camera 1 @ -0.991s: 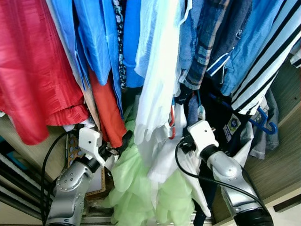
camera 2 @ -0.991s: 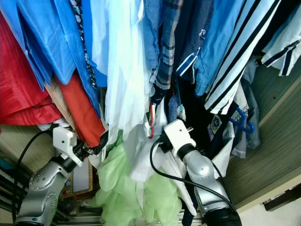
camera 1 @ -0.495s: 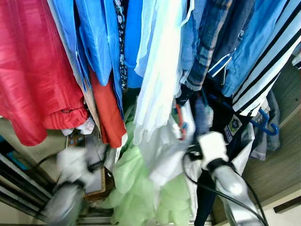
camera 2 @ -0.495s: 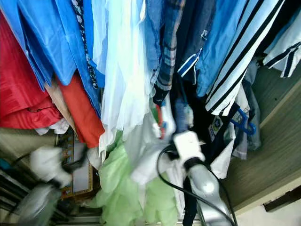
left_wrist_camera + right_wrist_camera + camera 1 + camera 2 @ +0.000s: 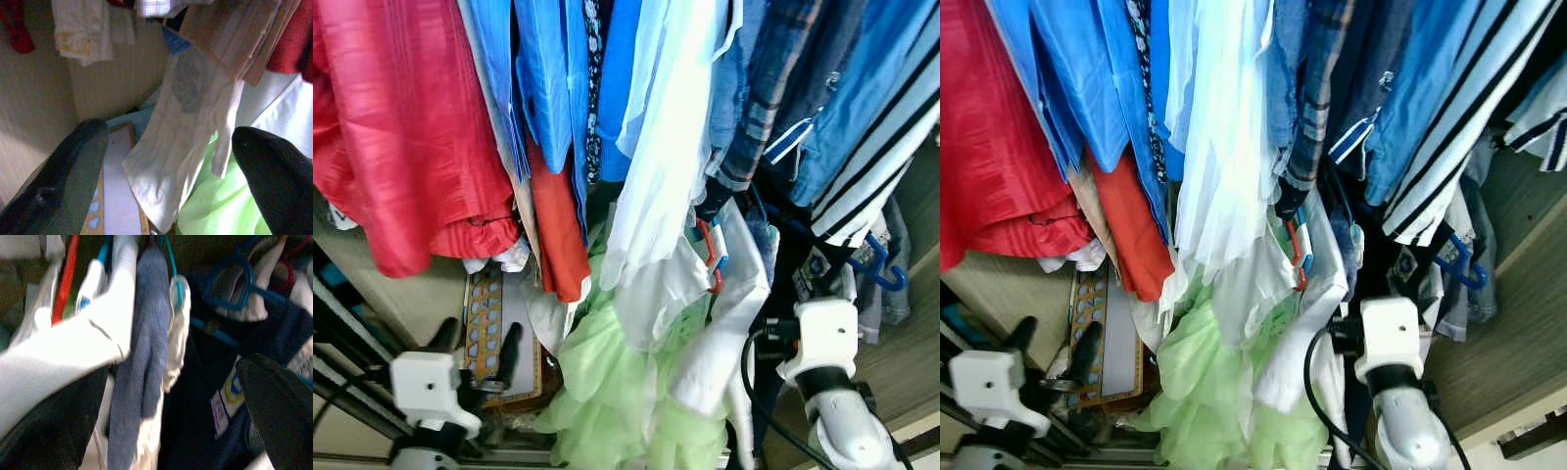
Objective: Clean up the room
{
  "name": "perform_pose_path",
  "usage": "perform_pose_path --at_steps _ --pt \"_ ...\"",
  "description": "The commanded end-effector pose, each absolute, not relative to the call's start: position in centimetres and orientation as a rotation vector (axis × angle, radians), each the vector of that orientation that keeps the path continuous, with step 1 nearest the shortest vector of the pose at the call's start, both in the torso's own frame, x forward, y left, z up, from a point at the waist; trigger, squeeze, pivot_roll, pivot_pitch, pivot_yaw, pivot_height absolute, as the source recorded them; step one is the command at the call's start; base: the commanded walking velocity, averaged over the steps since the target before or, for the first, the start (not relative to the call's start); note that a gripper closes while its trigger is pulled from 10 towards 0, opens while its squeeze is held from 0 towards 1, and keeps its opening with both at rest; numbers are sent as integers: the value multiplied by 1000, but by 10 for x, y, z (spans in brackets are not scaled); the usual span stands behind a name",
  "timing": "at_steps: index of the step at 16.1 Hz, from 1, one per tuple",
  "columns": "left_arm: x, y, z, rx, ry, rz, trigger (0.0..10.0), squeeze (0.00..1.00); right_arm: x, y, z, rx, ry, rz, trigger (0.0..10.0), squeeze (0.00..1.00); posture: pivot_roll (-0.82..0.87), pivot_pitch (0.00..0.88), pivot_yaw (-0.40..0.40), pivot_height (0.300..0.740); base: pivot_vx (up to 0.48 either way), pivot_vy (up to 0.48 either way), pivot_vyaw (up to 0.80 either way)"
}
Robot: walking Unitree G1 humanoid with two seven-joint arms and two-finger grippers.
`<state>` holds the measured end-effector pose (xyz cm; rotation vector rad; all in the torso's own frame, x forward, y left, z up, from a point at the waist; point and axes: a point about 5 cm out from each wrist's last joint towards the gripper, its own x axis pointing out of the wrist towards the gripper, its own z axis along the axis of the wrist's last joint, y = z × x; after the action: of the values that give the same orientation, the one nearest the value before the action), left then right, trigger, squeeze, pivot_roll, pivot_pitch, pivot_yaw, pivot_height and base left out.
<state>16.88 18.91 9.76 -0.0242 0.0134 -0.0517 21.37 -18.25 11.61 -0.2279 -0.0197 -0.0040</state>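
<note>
Black fingers of left gripper (image 5: 481,354) spread, empty, at 7 o'clock, low by a framed board (image 5: 499,338). Right gripper (image 5: 171,396) at 5 o'clock, also spread, holding nothing, facing a white shirt (image 5: 729,323) on a red hanger (image 5: 707,255). Beyond, green garment (image 5: 607,382), then red and blue clothes overhead at 12. Step looks like hanging done, arms clear; next likely means turning away for more clutter.

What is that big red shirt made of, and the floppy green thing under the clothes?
The red shirt looks like thin woven cloth, maybe cotton or linen: matte, with fine creases. The green thing looks like sheer, gauzy fabric, soft and crumpled, with light showing through. Neither can be told for sure.
</note>
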Motion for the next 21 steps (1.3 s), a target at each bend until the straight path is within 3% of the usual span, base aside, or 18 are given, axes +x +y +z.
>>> perform_pose_path --at_steps 1,7,10,13,15,17,21 --pt "171 197 96 27 41 -20 10000 0 214 -182 124 -244 -40 -4 10000 0 2 0 -31 740 0 0 0" --pt "187 195 97 -29 36 -7 10000 0 218 -179 113 -220 52 12 10000 0 5 0 -28 740 0 0 0" --pt "198 199 89 4 101 -38 10000 0 212 -200 101 -277 121 -67 10000 0 -12 0 -34 740 0 0 0" --pt "201 187 86 4 119 -84 10000 0 183 -217 84 -324 265 -99 10000 0 -28 0 -33 740 0 0 0" --pt "203 184 88 19 109 -97 10000 0 185 -217 102 -386 151 -116 10000 0 -36 5 -30 740 0 0 0" --pt "206 183 93 35 85 -97 10000 0 198 -201 128 -430 -3 -61 10000 0 -41 4 -26 740 0 0 0" --pt "209 182 101 41 59 -81 10000 0 208 -181 145 -510 -121 31 10000 0 -32 1 -29 740 0 0 400"
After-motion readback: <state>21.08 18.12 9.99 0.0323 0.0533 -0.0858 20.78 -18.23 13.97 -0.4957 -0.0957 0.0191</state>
